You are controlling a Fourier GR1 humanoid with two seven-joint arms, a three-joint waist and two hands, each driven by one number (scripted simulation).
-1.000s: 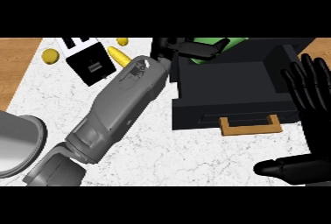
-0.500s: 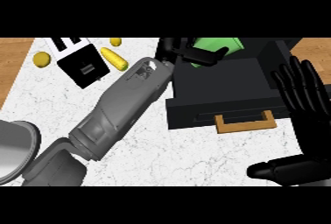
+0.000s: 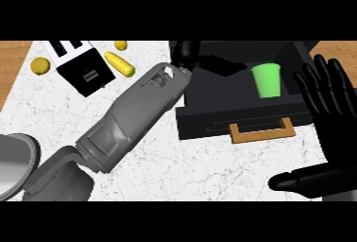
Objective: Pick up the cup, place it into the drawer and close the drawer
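The green cup stands free inside the open black drawer, whose tan handle faces me. My left hand hovers over the drawer's back left corner, fingers relaxed and pointing at the cup, a small gap away from it. The grey left forearm runs diagonally up from the lower left. My right hand rests open at the right edge beside the drawer, fingers up, with its thumb low at the right.
A black-and-white box sits at the back left with a yellow corn cob and two small yellow fruits around it. A grey round vessel shows at the lower left edge. Wood floor borders the white marble counter.
The cup has left my left hand and gone right and down into the drawer, where it now shows whole. The left hand has stayed near the drawer's back left. The right hand barely moved.
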